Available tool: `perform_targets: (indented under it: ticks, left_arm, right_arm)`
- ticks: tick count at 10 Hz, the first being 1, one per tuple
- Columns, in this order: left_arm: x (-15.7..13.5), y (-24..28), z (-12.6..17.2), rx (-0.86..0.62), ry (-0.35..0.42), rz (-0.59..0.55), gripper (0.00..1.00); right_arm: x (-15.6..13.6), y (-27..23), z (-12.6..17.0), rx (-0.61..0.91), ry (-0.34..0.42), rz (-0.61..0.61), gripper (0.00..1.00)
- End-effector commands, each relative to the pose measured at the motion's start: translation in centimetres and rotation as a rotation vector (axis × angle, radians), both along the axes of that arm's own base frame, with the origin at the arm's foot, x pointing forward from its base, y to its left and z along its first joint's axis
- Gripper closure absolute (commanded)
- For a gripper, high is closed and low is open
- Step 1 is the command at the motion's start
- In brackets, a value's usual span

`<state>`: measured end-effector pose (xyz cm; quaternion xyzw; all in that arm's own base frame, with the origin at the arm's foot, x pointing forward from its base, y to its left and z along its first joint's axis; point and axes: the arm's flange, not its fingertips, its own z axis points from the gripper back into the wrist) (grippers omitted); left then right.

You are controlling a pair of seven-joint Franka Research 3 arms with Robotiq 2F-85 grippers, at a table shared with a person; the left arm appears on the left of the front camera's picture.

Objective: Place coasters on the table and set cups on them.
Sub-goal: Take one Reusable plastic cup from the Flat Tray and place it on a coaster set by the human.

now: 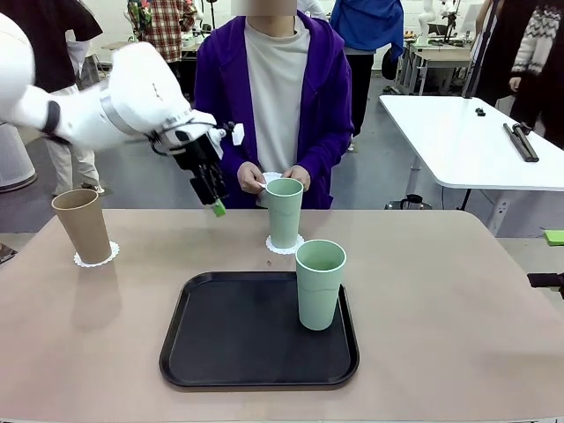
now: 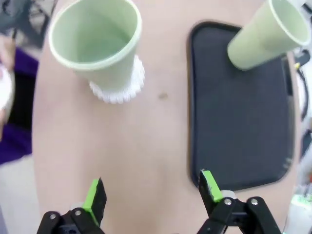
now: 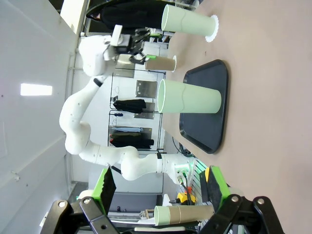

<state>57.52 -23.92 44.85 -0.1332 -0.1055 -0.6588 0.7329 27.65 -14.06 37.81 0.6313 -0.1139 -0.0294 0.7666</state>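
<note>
**Last cup waits on the tray for its coaster**

The table (image 1: pixel 458 300) fills the lower half of the front view, with the black tray (image 1: pixel 229 344) at bottom centre. The green cup on the tray (image 1: pixel 319 284) stands upright toward the tray's right side. The second green cup (image 1: pixel 284 213) stands just past the tray's far edge on the middle coaster (image 1: pixel 274 247). The brown cup (image 1: pixel 82 226) at the left sits on the left coaster (image 1: pixel 97 258). The third coaster (image 1: pixel 270 177) is in the person's hand (image 1: pixel 251 178) at top centre, not yet on the table.

The left gripper (image 1: pixel 214 204) hovers above the table, upper left of centre, jaws wide and empty. The right gripper (image 3: pixel 161 178) also stands open, with nothing between its fingers.

The step in hand looks like moving the tray's cup onto the third coaster. It is best to wait until that coaster lies flat on bare table. The light, tapered cup should then be gripped gently at mid-wall and lifted straight up over the tray's lip. It should be set down centred, so lace shows all round.
</note>
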Motion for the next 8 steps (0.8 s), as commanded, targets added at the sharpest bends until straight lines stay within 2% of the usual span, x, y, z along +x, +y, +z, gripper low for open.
perform_targets:
  ticks: [1, 3, 5, 6, 8]
  left_arm:
    - [-2.5, -0.4, 3.5, 0.127, 0.065, 0.039, 0.0]
    - [-4.1, -1.1, 6.8, 0.194, 0.024, 0.131, 0.0]
    - [-4.6, -1.8, 7.7, 0.221, -0.056, 0.191, 0.0]
    - [-4.7, -0.7, 7.6, 0.183, 0.013, 0.127, 0.0]
    - [-4.7, -0.7, 7.6, 0.183, 0.013, 0.127, 0.0]
  right_arm:
    - [0.0, -0.1, 0.1, 0.012, -0.004, -0.002, 0.0]
    - [0.0, -0.1, 0.1, 0.012, -0.004, -0.002, 0.0]
    - [0.0, -0.1, 0.1, 0.012, -0.004, -0.002, 0.0]
    - [0.0, -0.1, 0.1, 0.012, -0.004, -0.002, 0.0]
    - [0.0, -0.1, 0.1, 0.012, -0.004, -0.002, 0.0]
